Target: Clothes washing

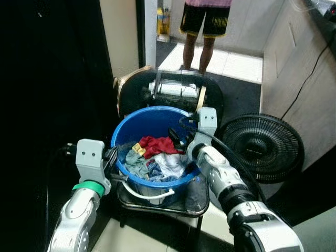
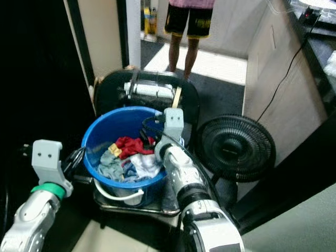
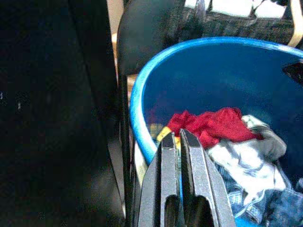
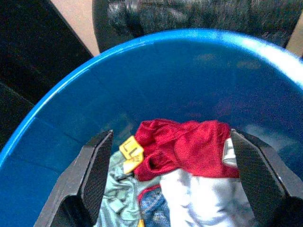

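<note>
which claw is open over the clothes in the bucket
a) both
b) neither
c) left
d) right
d) the right claw has its fingers spread wide above the red cloth in the bucket, while the left claw is shut at the rim.

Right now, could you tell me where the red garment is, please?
In the head views, the red garment lies on the clothes pile inside the blue bucket, between both grippers, beside a white cloth.

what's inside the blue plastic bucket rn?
In the blue plastic bucket: a red garment, white cloth, pale green cloth, denim, a yellow tag. Lower layers are covered.
</note>
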`<state>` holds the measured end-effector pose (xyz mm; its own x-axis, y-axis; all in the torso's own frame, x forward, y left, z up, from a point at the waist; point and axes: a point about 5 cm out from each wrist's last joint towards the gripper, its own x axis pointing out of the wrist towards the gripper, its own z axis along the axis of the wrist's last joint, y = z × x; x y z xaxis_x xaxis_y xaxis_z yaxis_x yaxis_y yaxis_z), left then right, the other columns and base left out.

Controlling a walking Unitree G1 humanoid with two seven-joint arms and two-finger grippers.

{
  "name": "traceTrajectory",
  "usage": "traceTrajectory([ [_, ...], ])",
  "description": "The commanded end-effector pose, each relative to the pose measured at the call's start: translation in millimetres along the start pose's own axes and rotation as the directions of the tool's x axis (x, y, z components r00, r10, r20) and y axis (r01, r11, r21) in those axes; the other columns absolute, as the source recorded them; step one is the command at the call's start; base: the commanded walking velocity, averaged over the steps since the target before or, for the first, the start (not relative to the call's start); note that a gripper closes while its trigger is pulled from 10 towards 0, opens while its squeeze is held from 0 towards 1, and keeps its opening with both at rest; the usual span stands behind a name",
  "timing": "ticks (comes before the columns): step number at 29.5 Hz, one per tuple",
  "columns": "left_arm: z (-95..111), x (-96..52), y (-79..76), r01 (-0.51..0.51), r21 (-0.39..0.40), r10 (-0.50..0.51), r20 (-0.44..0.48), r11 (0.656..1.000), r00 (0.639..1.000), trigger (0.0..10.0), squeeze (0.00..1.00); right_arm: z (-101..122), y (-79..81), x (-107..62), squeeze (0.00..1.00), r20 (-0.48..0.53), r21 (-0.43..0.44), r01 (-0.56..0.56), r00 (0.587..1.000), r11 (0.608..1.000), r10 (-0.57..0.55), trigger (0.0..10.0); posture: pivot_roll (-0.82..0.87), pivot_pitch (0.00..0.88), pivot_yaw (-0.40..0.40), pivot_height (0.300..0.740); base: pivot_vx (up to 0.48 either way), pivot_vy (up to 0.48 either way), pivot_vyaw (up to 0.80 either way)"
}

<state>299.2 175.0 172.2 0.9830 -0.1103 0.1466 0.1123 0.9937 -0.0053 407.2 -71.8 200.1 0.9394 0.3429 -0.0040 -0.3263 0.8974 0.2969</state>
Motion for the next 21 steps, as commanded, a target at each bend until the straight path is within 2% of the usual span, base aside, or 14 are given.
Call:
traceTrajectory([
  [1,-3,-7.1,4.6,0.002,-0.006,-0.003,-0.042,1.000,0.999,10.0,0.00,10,3.9,5.4,0.00,0.004,0.104,0.021,1.000,0.994,-0.022,10.0,0.04,0.342,0.066,0.740,0.000,0.000,0.00],
  [7,-1,-9.2,6.7,0.016,-0.004,-0.016,-0.054,1.000,0.998,10.0,0.00,19,8.1,9.1,0.00,0.015,0.167,0.026,0.999,0.986,-0.029,10.0,0.06,0.365,0.076,0.740,0.000,0.000,0.00],
  [12,4,-14.0,4.3,0.059,-0.023,-0.060,-0.071,0.998,0.996,10.0,0.00,18,20.3,12.8,0.00,-0.011,0.237,0.024,1.000,0.971,-0.022,10.0,0.09,0.402,0.081,0.740,0.000,0.000,0.00],
  [14,4,-14.0,4.3,0.059,-0.023,-0.060,-0.071,0.998,0.996,10.0,0.00,18,20.3,12.8,0.00,-0.011,0.237,0.024,1.000,0.971,-0.022,10.0,0.09,0.402,0.081,0.740,0.000,0.000,0.00],
  [15,6,-17.0,0.1,0.084,-0.036,-0.087,-0.079,0.996,0.993,10.0,0.00,17,26.7,14.2,0.00,-0.023,0.252,0.016,1.000,0.968,-0.011,10.0,0.09,0.408,0.078,0.740,0.000,0.000,0.00],
  [17,6,-17.0,0.1,0.084,-0.036,-0.087,-0.079,0.996,0.993,10.0,0.00,17,26.7,14.2,0.00,-0.023,0.252,0.016,1.000,0.968,-0.011,10.0,0.09,0.408,0.078,0.740,0.000,0.000,0.00],
  [20,5,-22.2,-3.6,0.119,-0.005,-0.119,-0.110,0.993,0.987,10.0,0.00,9,33.6,14.2,0.00,-0.046,0.129,-0.015,0.999,0.992,0.021,10.0,0.09,0.412,0.073,0.740,0.000,0.000,0.00],
  [21,5,-22.2,-3.6,0.119,-0.005,-0.119,-0.110,0.993,0.987,10.0,0.00,9,33.6,14.2,0.00,-0.046,0.129,-0.015,0.999,0.992,0.021,10.0,0.09,0.412,0.073,0.740,0.000,0.000,0.00],
])
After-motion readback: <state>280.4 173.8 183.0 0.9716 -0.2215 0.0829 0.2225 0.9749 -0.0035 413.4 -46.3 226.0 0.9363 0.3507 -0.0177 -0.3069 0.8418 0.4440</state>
